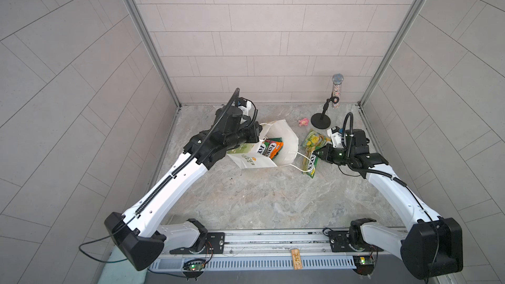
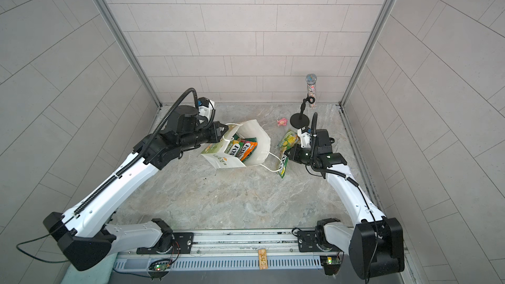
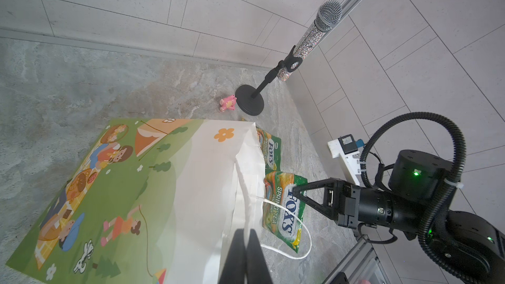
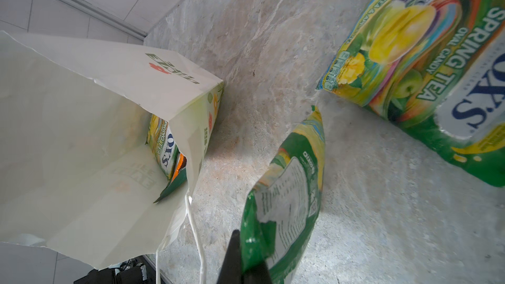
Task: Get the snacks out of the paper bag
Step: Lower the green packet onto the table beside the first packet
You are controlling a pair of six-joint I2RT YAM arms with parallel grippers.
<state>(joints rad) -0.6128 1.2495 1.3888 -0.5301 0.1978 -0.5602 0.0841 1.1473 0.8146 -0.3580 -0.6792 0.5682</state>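
The near stretch of the stone-patterned table (image 1: 273,200) is bare in both top views. Past it the paper bag (image 1: 254,161) sits tipped, its lettered narrow side toward the front and its mouth open toward the right arm. The left gripper (image 3: 246,234) has its fingers pressed together on the bag's rim at the mouth's far-left edge. Inside the bag, a FOX'S packet (image 1: 266,147) and an orange-red packet (image 1: 276,148) show side by side. One white cord handle (image 3: 308,234) loops out onto the table from the mouth, just beside the held packet (image 1: 310,166). That one is another FOX'S packet, outside the bag to its right. The right gripper (image 1: 316,155) is clamped on its upper edge, so it hangs on edge with its printed back toward the right wrist camera. Whether its lower end touches the table cannot be told. Just beyond it, close but apart, a second FOX'S packet (image 1: 314,139) lies flat. Farther back are a small pink toy (image 1: 303,122) and a glittery microphone (image 1: 335,91) on its black stand near the back wall.
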